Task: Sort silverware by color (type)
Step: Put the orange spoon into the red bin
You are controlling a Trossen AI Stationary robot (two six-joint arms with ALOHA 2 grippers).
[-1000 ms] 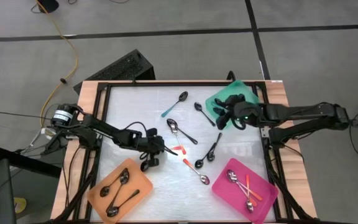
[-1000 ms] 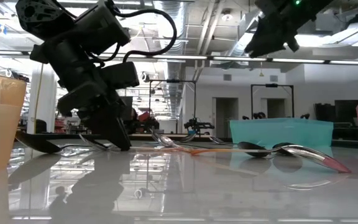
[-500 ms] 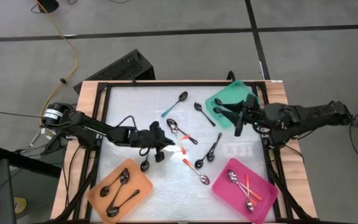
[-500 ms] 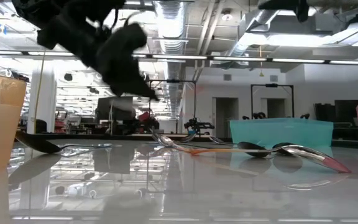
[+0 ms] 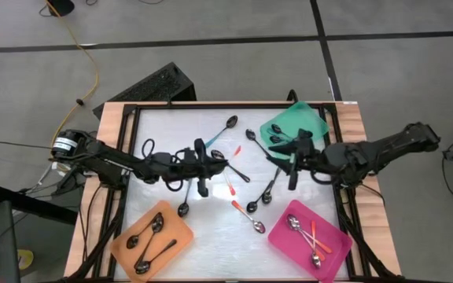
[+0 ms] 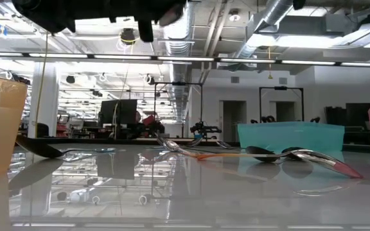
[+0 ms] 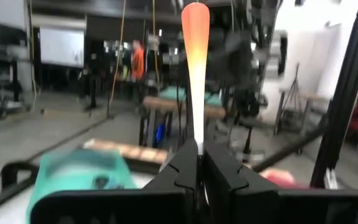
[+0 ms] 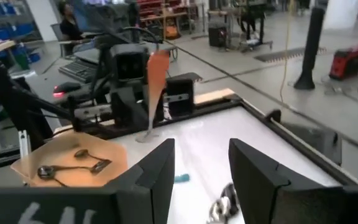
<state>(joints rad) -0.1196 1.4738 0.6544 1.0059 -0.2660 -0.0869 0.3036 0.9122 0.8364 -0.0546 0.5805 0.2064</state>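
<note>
Left to right across the white table: an orange tray [image 5: 130, 250] at the near-left corner holds three dark-handled spoons, and one more spoon [image 5: 184, 209] lies on the table just beside its upper rim. Above the table's middle, the left gripper [image 5: 208, 163] is clamped on an orange-handled spoon [image 7: 195, 56], fingers pressed together at the handle's narrow end; in the left wrist view the handle stands straight up out of the closed fingers, its wide end away from them. Raised off the surface, it does not appear among the things lying on the table in the low view.

The right gripper [image 5: 292, 161] faces it from the other side, fingers apart and holding nothing; in the right wrist view the same spoon [image 8: 156, 78] stands upright between the two arms, beyond the open fingers. The spoon's long axis runs roughly vertical, and the pink tray [image 5: 338, 253], where two orange-handled spoons already lie crossed, sits at the near-right corner, closer to the right arm than to the left. That suggests a handover or a carry across to the right.

Loose spoons remain between the arms: a teal-handled one [image 5: 222, 130] at the far side and an orange-handled one [image 5: 248, 217] near the pink tray. The teal tray [image 5: 311, 120] at the far right holds a few spoons.
</note>
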